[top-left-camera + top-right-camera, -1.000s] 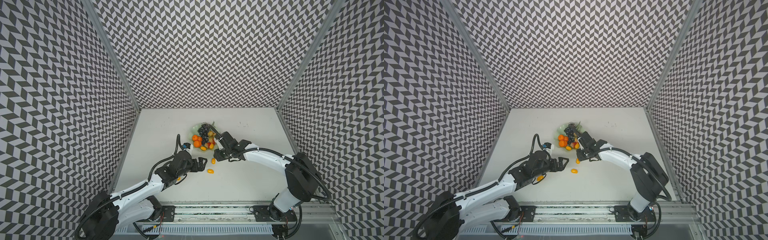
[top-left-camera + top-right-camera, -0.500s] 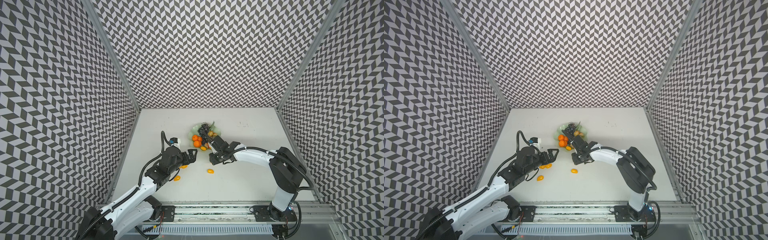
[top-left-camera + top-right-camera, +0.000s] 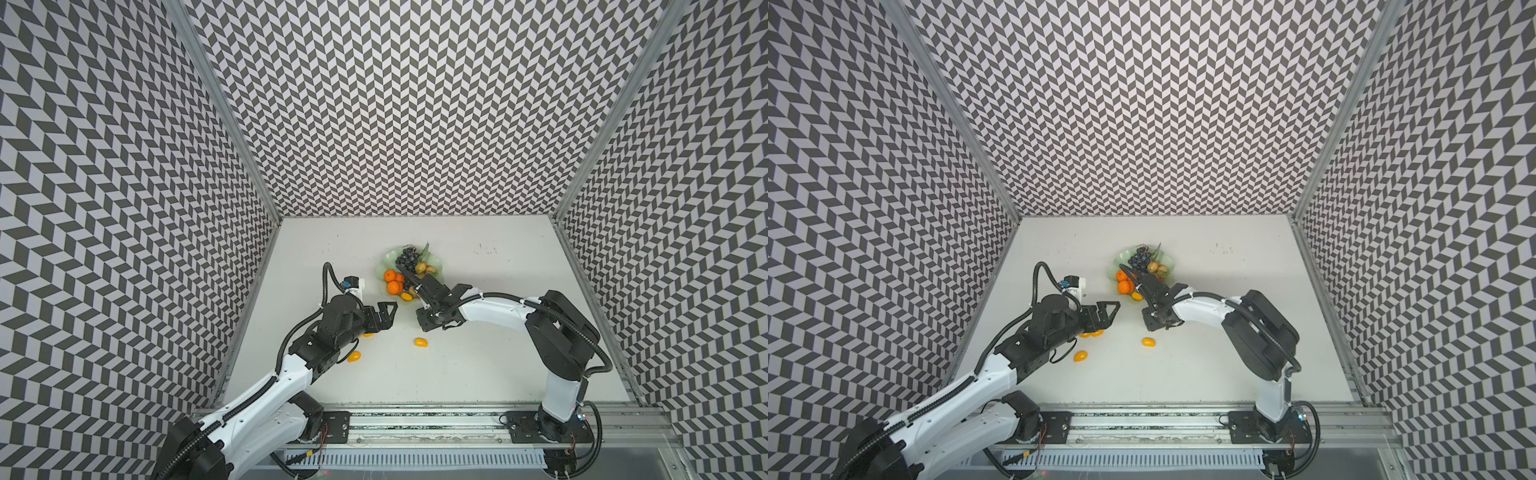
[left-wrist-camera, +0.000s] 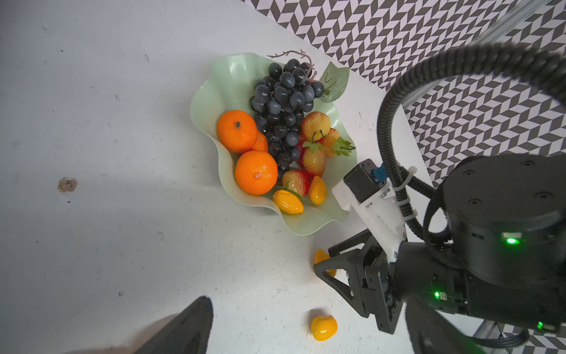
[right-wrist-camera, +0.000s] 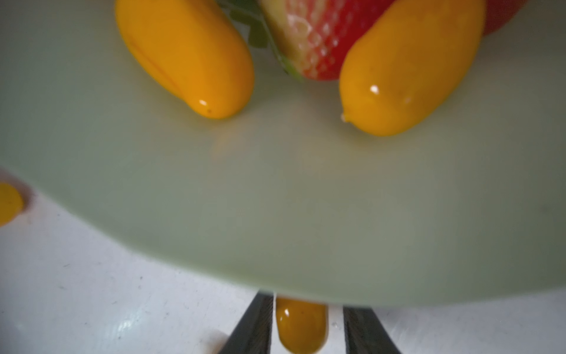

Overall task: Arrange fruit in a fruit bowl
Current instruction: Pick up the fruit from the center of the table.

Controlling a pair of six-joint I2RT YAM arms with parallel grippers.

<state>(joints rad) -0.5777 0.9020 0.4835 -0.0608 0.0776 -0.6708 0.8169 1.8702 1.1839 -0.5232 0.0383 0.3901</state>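
The fruit bowl (image 4: 220,85) stands on the white surface (image 3: 478,353), a little toward the back wall and between the two arms. Inside it lies the dark grape bunch (image 4: 281,101) with its green leaf over the far rim. Beside the grapes are the orange tangerines (image 4: 256,172), and a third one is half hidden between them. On the other side of the grapes are the red and yellow strawberries (image 4: 314,159). Two kumquats (image 4: 288,202) lie side by side with a strawberry between them, in the part of the bowl nearest to the right arm.

The right tool (image 5: 303,317) is low, just beside the outer rim of the bowl. Its two dark fingers are open around a kumquat (image 5: 301,329), which stands lengthwise between them. The rim of the bowl covers the tips of the fingers in the right wrist view, so I cannot tell if this fruit touches the surface.

The left tool (image 3: 387,319) is near the bowl but apart from it. Its fingers are spread, with nothing between them.

Some fruit is outside the bowl. A loose kumquat (image 3: 421,342) lies alone on the surface between the two arms. Another loose kumquat (image 3: 354,356) lies close to the left arm. In a top view, two more orange fruits (image 3: 1092,333) show partly from under the left wrist.
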